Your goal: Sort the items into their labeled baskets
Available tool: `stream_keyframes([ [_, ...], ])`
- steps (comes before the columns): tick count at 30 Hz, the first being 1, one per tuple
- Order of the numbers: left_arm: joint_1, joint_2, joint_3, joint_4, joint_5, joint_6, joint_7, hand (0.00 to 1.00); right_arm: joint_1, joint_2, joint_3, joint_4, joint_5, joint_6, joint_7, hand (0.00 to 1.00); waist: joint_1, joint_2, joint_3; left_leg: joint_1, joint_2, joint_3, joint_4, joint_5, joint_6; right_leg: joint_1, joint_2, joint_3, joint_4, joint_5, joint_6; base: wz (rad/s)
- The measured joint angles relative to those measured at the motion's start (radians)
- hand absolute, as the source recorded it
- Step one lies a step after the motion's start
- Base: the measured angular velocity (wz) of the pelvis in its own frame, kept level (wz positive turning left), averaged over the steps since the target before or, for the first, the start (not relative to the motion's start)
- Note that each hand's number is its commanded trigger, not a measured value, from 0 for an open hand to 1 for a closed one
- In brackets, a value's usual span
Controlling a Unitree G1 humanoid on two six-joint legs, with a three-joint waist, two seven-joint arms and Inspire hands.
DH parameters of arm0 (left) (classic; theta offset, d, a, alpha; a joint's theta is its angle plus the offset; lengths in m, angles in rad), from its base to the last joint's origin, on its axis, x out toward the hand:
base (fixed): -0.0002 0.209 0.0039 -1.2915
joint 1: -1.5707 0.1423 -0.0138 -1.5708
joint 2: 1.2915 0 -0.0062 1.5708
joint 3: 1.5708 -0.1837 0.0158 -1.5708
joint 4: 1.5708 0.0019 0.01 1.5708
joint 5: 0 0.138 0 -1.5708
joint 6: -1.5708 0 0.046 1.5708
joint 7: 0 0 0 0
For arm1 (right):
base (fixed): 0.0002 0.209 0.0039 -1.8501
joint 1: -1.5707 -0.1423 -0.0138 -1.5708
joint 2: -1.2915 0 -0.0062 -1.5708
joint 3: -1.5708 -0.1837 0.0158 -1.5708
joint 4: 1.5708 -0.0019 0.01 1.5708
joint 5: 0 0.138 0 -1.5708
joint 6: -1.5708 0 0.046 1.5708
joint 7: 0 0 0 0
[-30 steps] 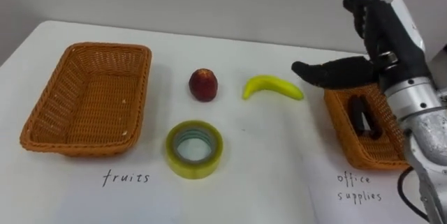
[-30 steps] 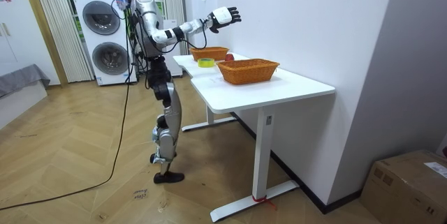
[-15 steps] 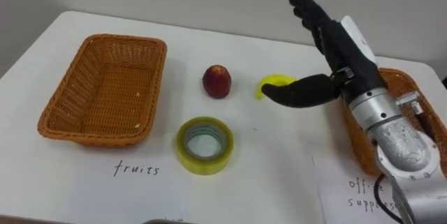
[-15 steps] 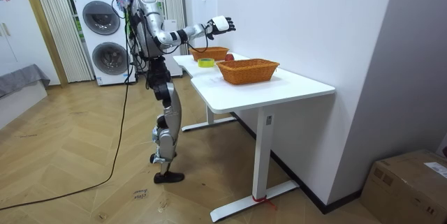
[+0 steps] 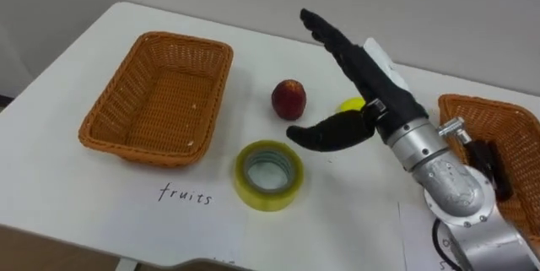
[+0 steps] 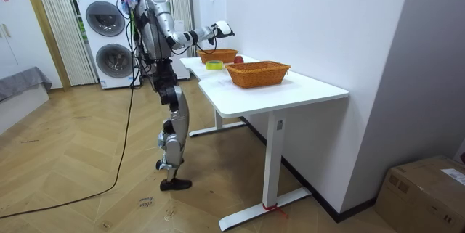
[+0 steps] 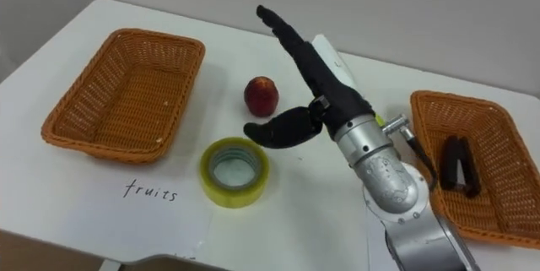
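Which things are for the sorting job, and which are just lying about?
For the job:
left basket
red fruit
banana
tape
right basket, with a black item in it
right hand, open above the table

Just lying about:
washing machines
cardboard box on the floor

**Right hand swings in over the table's middle**

The right hand (image 5: pixel 375 94) leaves the space above the office-supplies basket (image 5: pixel 462 117) and now hangs, fingers straight, over the banana (image 5: pixel 351 104), hiding most of it (one yellow end shows beside the thumb). The thumb now points toward the red fruit (image 5: pixel 288 99). In the room view the arm sits lower than before.
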Motion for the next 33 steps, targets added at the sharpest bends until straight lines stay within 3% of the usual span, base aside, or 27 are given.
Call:
stream_keyframes([
  [7,-0.003,0.004,-0.005,0.001,0.0,0.003,-0.013,0.0,-0.025,0.0,0.014,0.041,-0.002,0.0,-0.001,0.0,0.016,-0.018,0.0079,-0.011,0.0,-0.004,0.003,-0.001,0.0,0.003,-0.001,-0.011,0.001,0.0,-0.001,0.03],
  [16,-0.004,0.008,-0.046,-0.014,0.0,0.009,-0.032,0.0,-0.025,0.0,0.029,0.081,-0.018,0.001,-0.01,0.0,0.021,-0.021,0.007,-0.011,0.0,-0.009,0.007,0.0,0.0,0.003,-0.002,-0.017,0.003,0.0,-0.001,0.0],
  [29,0.012,0.008,-0.049,-0.071,0.003,0.023,-0.039,0.0,-0.026,0.001,0.064,0.108,-0.087,0.002,-0.014,0.0,0.038,-0.021,0.0071,-0.012,0.0,-0.011,0.008,0.0,0.0,0.004,-0.003,-0.025,0.003,0.0,0.0,0.0],
  [33,0.014,0.008,-0.049,-0.072,0.003,0.027,-0.039,0.0,-0.026,0.001,0.064,0.119,-0.116,0.019,-0.002,0.0,0.042,-0.021,0.0073,-0.017,-0.001,-0.022,0.004,0.0,0.0,0.004,-0.003,-0.033,0.003,0.0,0.0,0.06],
])
